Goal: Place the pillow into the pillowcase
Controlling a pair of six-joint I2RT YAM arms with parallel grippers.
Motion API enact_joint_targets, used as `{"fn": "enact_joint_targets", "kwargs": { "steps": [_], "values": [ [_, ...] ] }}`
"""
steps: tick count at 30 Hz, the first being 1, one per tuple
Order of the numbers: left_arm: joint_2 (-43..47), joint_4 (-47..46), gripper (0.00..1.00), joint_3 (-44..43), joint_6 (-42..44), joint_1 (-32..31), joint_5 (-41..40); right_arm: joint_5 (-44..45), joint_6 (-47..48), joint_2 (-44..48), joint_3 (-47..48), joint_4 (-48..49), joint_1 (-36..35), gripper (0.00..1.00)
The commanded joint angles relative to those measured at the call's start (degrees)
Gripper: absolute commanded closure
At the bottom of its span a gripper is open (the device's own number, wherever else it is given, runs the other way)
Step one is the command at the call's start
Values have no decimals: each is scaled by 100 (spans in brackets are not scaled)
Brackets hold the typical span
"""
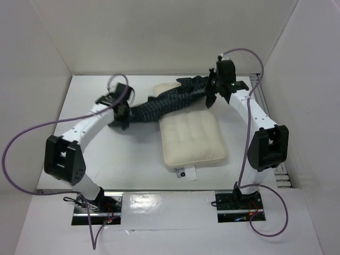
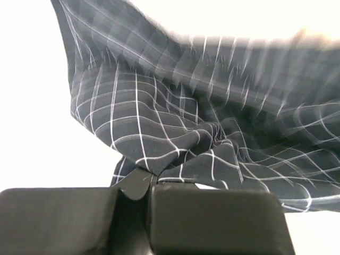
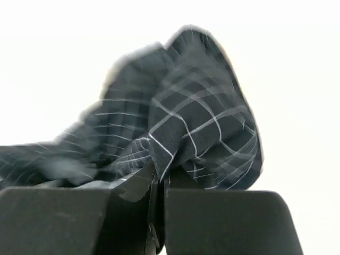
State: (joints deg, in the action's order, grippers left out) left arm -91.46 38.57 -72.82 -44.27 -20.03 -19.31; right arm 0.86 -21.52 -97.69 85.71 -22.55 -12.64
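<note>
The cream pillow lies on the table in the middle, its small white tag at the near edge. The dark checked pillowcase is stretched between both grippers and hangs across the pillow's far end. My left gripper is shut on the pillowcase's left end; the left wrist view shows the cloth pinched between the pads. My right gripper is shut on the right end, held higher; the right wrist view shows the cloth clamped in the closed jaws.
White walls enclose the table on the left, back and right. Purple cables loop off both arms. The arm bases stand at the near edge.
</note>
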Motion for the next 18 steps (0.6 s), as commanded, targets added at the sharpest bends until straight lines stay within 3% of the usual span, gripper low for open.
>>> {"fn": "enact_joint_targets", "kwargs": {
  "steps": [1,4,8,10,14,15,17,18],
  "values": [
    [656,265,100,-1781,691,1059,49,-225,182,206,1322,31,-45,100],
    [438,660,100,-3398,1008,1606,330,-489,235,259,1737,-65,-45,100],
    [216,1029,100,-4511,1280,2475,708,-825,376,688,1652,-242,-282,100],
    [295,1030,100,-4348,1211,2732,709,-772,376,1022,1161,-173,-650,100],
    [1059,618,98,-2549,719,3250,331,-1238,334,2103,-1087,820,-1546,100],
    [1164,530,80,-1822,649,3521,427,-1333,71,2366,-1883,987,-1757,100],
    [1218,529,26,-1264,420,3760,699,-1413,-211,2439,-2478,1505,-2460,97],
    [1218,529,5,-826,350,3848,1014,-1413,-352,2387,-2628,1507,-2680,82]
  ]
}}
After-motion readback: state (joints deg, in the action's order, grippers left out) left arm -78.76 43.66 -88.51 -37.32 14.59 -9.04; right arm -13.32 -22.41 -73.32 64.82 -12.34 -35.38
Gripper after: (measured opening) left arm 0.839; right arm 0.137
